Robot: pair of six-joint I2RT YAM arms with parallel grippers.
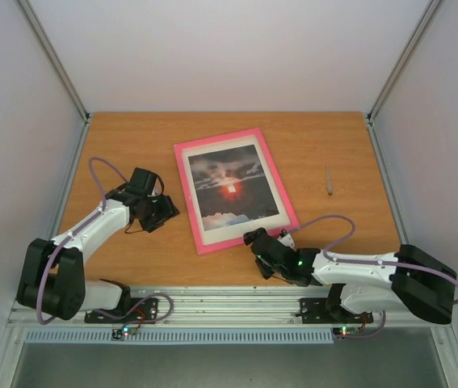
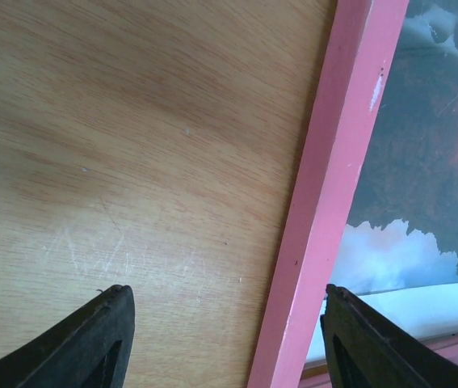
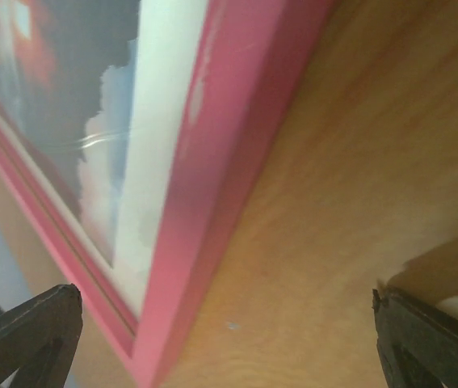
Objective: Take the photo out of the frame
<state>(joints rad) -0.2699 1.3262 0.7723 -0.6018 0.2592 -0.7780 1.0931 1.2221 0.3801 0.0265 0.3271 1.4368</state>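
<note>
Hovering wide open and empty, right gripper faces near corner of frame, photo just beyond; left gripper, half-open, empty, flanks its long left edge.

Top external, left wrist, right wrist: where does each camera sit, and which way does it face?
Top external: above and behind the arms, looking down on the table; both arms show, left gripper and right gripper beside the frame.
Left wrist: low over the table, facing the frame's left rail and the photo; two dark fingertips show.
Right wrist: low at a frame corner, facing rail and photo; its fingertips show.
Both wrist views share pink rail, photo, wood.
</note>
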